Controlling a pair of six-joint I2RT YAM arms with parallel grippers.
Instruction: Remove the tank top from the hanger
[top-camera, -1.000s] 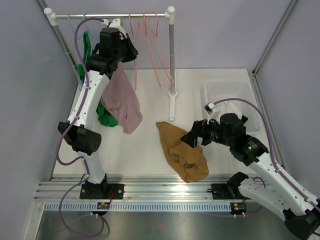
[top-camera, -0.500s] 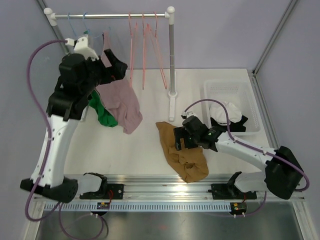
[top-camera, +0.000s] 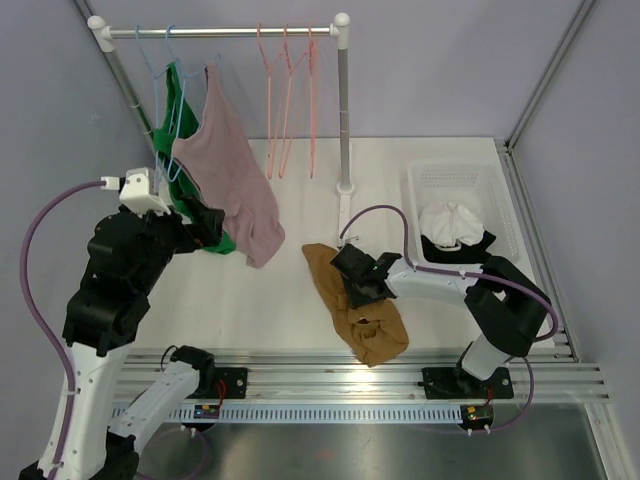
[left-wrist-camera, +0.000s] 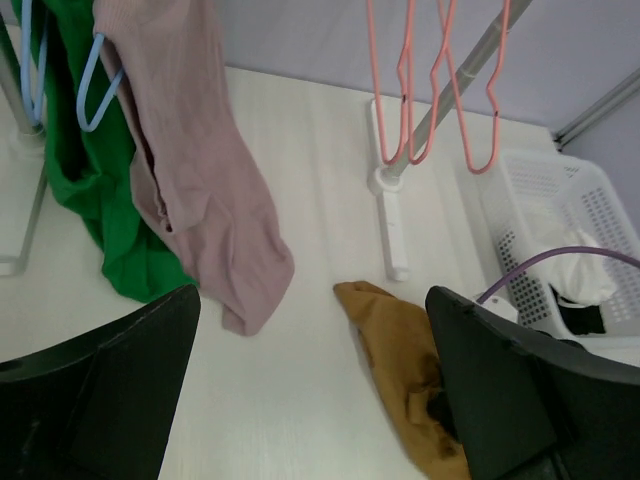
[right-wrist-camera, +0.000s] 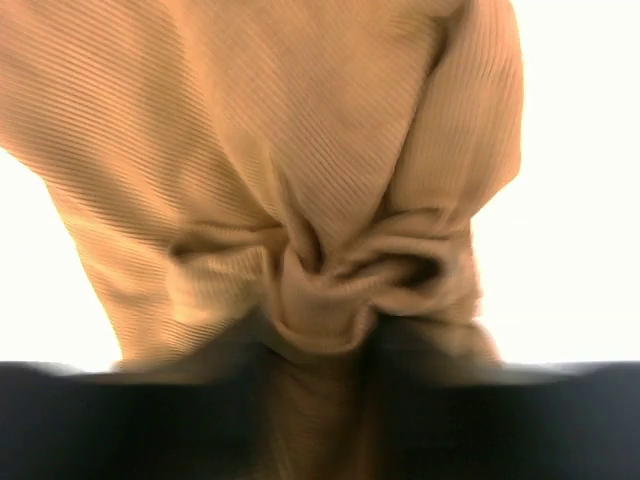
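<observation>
left end effector (top-camera: 205, 225) gapes near hanging mauve tank top (top-camera: 225, 175); right end effector (top-camera: 357, 285) sits on tan cloth (top-camera: 372, 332), grip unclear.

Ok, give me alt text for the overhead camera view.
A mauve tank top hangs from a clothes rail beside a green garment, with the open left gripper close by. The right gripper rests on a crumpled brown garment on the table.

No legible txt, labels, brands or nos. in any view.
</observation>
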